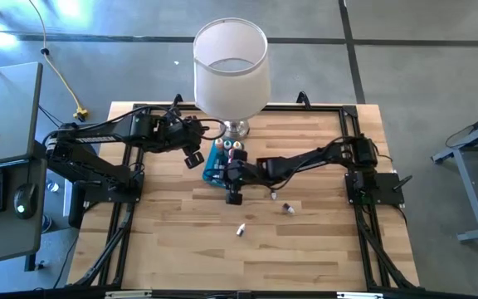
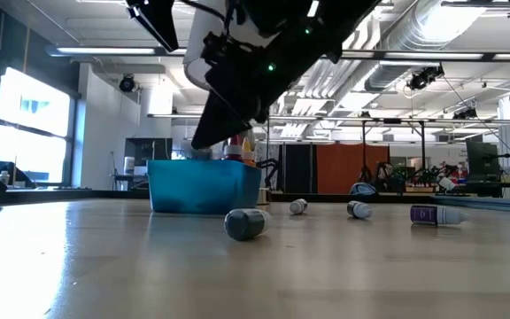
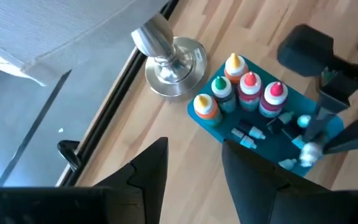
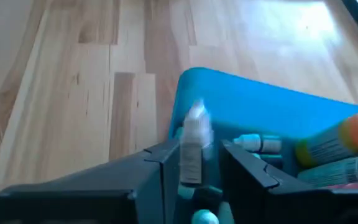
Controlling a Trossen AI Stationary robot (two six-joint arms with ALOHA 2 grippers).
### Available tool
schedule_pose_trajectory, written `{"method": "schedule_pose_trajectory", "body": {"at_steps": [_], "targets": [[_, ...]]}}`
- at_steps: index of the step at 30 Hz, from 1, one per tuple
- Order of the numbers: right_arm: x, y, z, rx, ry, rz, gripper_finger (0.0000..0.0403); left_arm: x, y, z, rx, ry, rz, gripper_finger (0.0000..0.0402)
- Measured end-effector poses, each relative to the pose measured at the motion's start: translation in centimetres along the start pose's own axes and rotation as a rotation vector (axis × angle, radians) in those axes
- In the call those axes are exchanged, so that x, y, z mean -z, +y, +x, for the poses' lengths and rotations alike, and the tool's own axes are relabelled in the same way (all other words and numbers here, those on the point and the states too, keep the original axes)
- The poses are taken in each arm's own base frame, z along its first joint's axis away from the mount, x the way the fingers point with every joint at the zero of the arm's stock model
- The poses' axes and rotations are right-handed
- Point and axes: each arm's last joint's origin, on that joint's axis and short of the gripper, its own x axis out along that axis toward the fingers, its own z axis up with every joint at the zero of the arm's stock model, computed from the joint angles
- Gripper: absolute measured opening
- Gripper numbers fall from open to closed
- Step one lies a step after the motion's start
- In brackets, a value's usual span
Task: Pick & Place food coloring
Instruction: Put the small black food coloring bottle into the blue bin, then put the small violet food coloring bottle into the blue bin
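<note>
A blue tray (image 1: 215, 173) sits just in front of the lamp, near the table's far edge. Five dropper bottles (image 3: 240, 87) with orange, green and red tops stand upright in it, and small vials (image 3: 248, 132) lie on its floor. My right gripper (image 1: 231, 171) hangs over the tray, shut on a small grey vial with a white cap (image 4: 196, 127). My left gripper (image 1: 194, 158) hovers open just left of the tray, touching nothing. Four more vials lie loose on the wood (image 1: 241, 229) (image 1: 288, 208) (image 1: 272, 196). My right gripper pinches the small vial by its grey body (image 4: 191, 168) between the two fingers. The white cap end (image 4: 196, 115) sticks out past the fingertips. The vial is lifted clear above the tray's near part (image 4: 247, 115).
A lamp with a white shade (image 1: 231, 60) and chrome foot (image 3: 173, 62) stands right behind the tray. In the low view several loose vials (image 2: 244, 223) (image 2: 298, 206) (image 2: 359, 209) (image 2: 436, 214) lie on the bare wood in front of and right of the tray (image 2: 204, 188).
</note>
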Motion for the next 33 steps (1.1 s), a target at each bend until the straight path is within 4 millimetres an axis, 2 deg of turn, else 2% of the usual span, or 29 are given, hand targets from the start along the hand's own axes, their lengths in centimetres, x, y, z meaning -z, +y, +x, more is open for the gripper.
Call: {"method": "schedule_pose_trajectory", "body": {"at_steps": [5, 8, 11, 14, 17, 21, 27, 33], "targets": [[-0.5, -0.1, -0.1, 0.009, -0.024, 0.043, 0.0124, -0.2, -0.2, 0.0, 0.058, -0.007, -0.012, 0.0147], [0.0, -0.3, 0.0, 0.082, 0.001, 0.071, 0.0134, -0.2, -0.3, 0.0, 0.096, -0.005, -0.015, 0.0147], [-0.1, -0.4, -0.2, 0.131, -0.004, 0.076, 0.0137, -0.5, -0.4, 0.0, 0.115, -0.023, -0.026, 0.0147], [-0.6, -0.3, -1.0, 0.104, -0.012, 0.07, 0.0137, -0.7, -0.5, 0.0, 0.124, -0.041, -0.036, 0.0147], [-1.5, 0.1, -2.7, 0.079, -0.032, 0.06, 0.0137, -0.8, -0.5, 0.0, 0.132, -0.056, -0.045, 0.0147], [-2.6, 1.0, -6.1, 0.048, -0.016, 0.033, 0.0138, -1.2, -0.6, -0.1, 0.143, -0.087, -0.062, 0.0147], [-2.0, 3.4, -10.2, -0.008, 0.115, 0.094, 0.0138, -1.4, -0.7, -0.1, 0.154, -0.105, -0.071, 0.0147], [0.2, 6.2, -12.2, -0.067, 0.312, 0.017, 0.0138, -1.6, -0.7, -0.1, 0.16, -0.128, -0.083, 0.0147]]}}
